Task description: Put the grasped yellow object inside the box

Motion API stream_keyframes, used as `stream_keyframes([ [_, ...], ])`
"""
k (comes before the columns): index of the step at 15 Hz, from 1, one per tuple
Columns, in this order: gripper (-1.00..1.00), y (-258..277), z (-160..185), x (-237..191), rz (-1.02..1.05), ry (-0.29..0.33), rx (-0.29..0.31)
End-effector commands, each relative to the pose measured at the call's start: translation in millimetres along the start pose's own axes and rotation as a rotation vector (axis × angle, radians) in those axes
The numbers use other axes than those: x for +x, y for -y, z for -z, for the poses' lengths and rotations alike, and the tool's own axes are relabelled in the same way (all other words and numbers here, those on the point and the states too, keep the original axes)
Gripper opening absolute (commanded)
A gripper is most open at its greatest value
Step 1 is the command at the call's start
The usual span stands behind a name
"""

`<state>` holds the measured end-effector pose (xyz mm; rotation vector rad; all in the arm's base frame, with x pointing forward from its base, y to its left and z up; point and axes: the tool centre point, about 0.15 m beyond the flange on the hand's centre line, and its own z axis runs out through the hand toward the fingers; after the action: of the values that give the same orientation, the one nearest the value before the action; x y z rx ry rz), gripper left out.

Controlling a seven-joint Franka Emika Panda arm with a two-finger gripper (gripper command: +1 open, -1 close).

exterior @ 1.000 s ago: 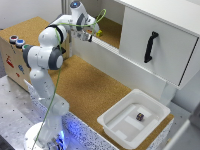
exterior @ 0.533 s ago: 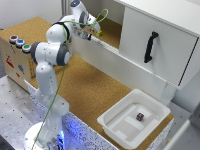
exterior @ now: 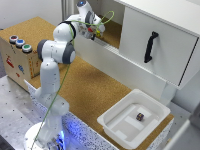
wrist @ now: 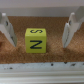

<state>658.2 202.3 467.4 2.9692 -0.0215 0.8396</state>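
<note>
The yellow object [wrist: 36,39] is a small yellow cube with black letters. It lies on the cork-brown floor inside the white panelled box [exterior: 165,30], which has a black handle [exterior: 149,46]. In the wrist view my gripper [wrist: 37,44] is open, one finger [wrist: 7,30] on each side of the cube, with a gap to the cube on both sides. In the exterior view my gripper [exterior: 98,33] reaches into the box's open part, left of the handle panel. The cube is too small to make out there.
A shallow white plastic tub [exterior: 116,131] with a small dark brown block [exterior: 140,117] stands at the front right on the cork table. A wooden box with coloured buttons [exterior: 17,55] stands at the exterior view's left, beside the arm's base.
The arm's elbow has swung and the gripper has shifted a little toward the exterior view's right, further into the box's opening.
</note>
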Motion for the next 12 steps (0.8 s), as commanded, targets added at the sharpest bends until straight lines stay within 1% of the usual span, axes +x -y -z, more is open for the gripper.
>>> stream_keyframes([
  [1,-1.0,-4,-11,12,-0.01,0.032,-0.083],
  [4,-1.0,-14,-16,8,-0.033,0.034,-0.074],
  [7,-1.0,-20,-6,-9,-0.034,0.013,-0.06],
  [12,-1.0,-36,55,-58,-0.043,-0.061,-0.074],
])
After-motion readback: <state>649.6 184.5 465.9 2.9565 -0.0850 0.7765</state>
